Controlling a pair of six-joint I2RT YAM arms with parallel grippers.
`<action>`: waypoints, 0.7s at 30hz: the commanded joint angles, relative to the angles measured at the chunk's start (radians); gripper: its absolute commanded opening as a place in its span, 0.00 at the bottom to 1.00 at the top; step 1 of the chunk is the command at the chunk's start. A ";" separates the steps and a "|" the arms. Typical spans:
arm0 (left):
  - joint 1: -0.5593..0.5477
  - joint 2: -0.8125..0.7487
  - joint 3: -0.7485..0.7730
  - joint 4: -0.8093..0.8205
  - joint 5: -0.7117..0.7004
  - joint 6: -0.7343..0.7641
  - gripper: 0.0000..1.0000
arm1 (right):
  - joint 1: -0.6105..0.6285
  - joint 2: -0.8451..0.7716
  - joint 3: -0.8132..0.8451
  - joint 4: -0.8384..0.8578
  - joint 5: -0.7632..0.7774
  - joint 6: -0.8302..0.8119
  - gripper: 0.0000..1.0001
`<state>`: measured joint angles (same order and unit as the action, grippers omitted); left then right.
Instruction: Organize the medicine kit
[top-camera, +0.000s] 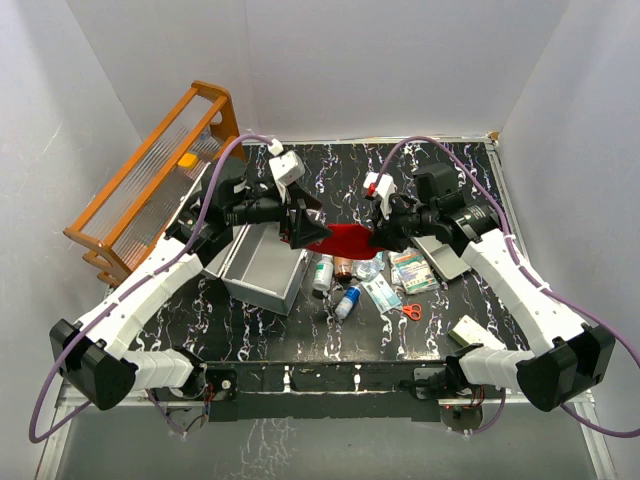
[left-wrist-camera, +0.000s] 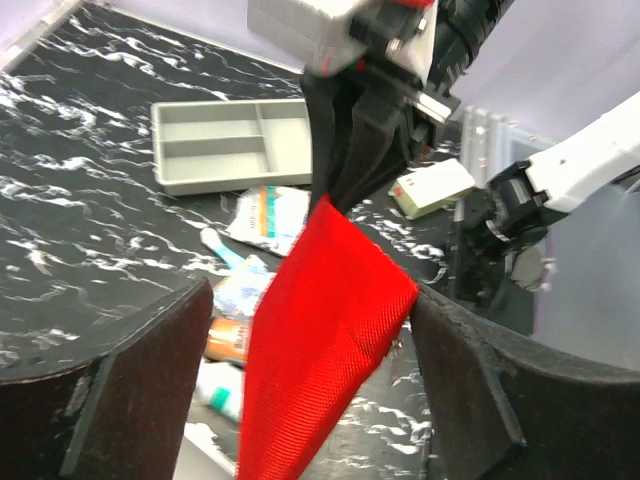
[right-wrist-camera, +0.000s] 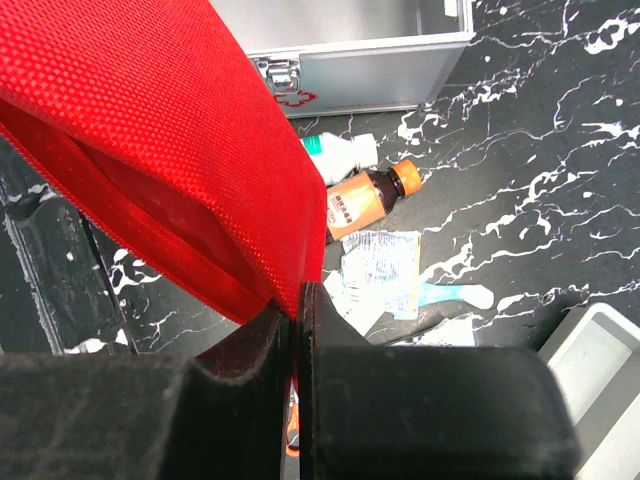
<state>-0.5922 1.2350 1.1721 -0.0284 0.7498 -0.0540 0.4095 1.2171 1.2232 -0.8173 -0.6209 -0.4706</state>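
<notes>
the medicine kit (top-camera: 262, 268) sits open just left of the scattered bottles (top-camera: 322, 272). it looks rigid, smooth-sided and probably weighty, so i'd pinch the top rim of a wall rather than its slick faces. above the clutter the right gripper (right-wrist-camera: 297, 330) is clamped on the limp red pouch (right-wrist-camera: 150, 130), and the left gripper (left-wrist-camera: 310, 300) stands wide either side of it.

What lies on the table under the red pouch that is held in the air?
Past the edge of the red pouch show a brown bottle, a white bottle and paper sachets. Anything directly beneath its cloth is covered.
</notes>
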 joint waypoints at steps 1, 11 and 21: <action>0.001 0.036 0.179 -0.248 -0.067 0.194 0.82 | 0.011 0.026 0.065 -0.050 0.036 -0.016 0.00; -0.049 0.096 0.216 -0.270 0.033 0.414 0.81 | 0.070 0.097 0.138 -0.109 0.163 0.032 0.00; -0.218 0.208 0.346 -0.440 -0.137 0.571 0.69 | 0.093 0.139 0.229 -0.179 0.318 0.091 0.00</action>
<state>-0.7681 1.4399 1.4467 -0.4114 0.6537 0.4423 0.4843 1.3365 1.3815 -0.9802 -0.3870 -0.4129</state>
